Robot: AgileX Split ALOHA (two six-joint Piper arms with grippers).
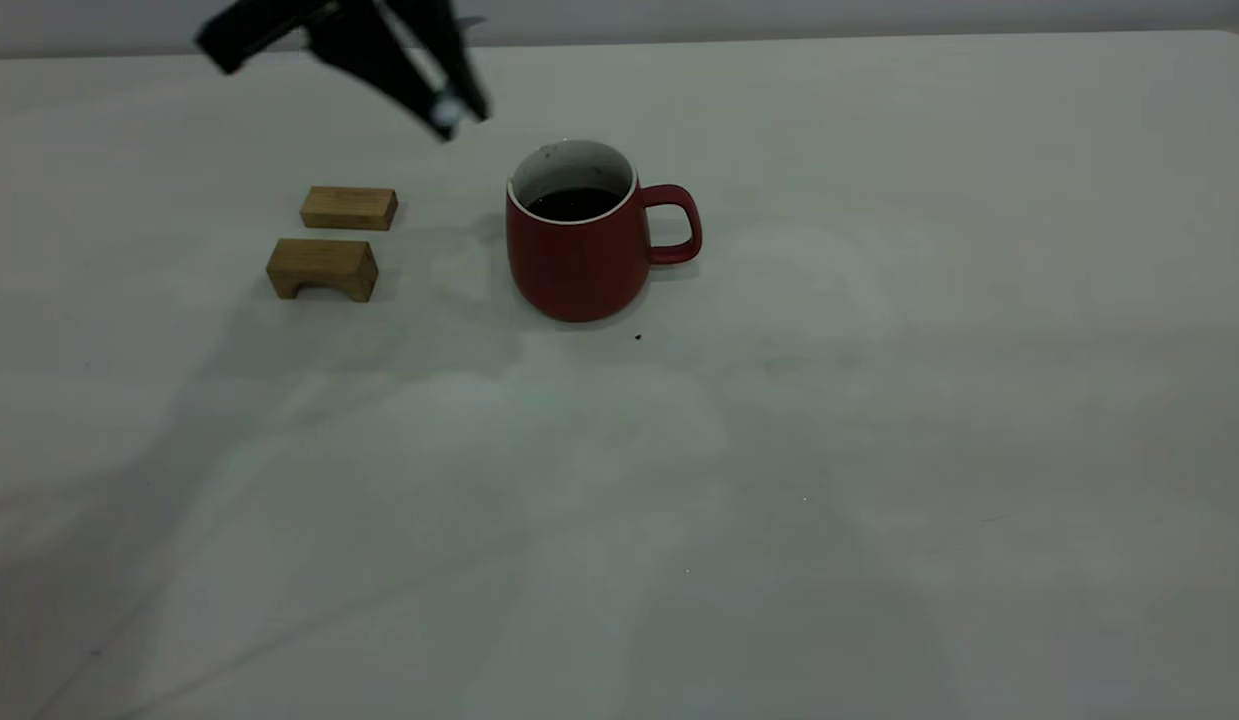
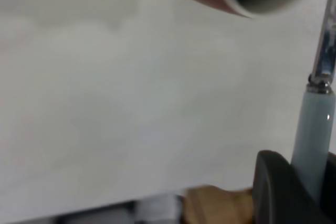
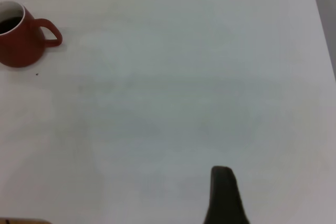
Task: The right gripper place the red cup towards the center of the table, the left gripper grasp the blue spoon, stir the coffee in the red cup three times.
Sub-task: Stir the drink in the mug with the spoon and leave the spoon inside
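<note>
Red cup [image 1: 579, 262] stands upright near mid-worktop [image 1: 879, 450], handle toward the right arm's side, coffee [image 1: 573, 204] dark inside. Left end effector [image 1: 449, 105] hangs in the air above and beside the cup, toward the two wooden blocks [image 1: 334, 240] — clenched on the blue spoon [image 2: 314, 135], metal neck pointing toward the cup. Right end effector [image 3: 224, 198] is well apart from the cup; can't tell its grip state.
</note>
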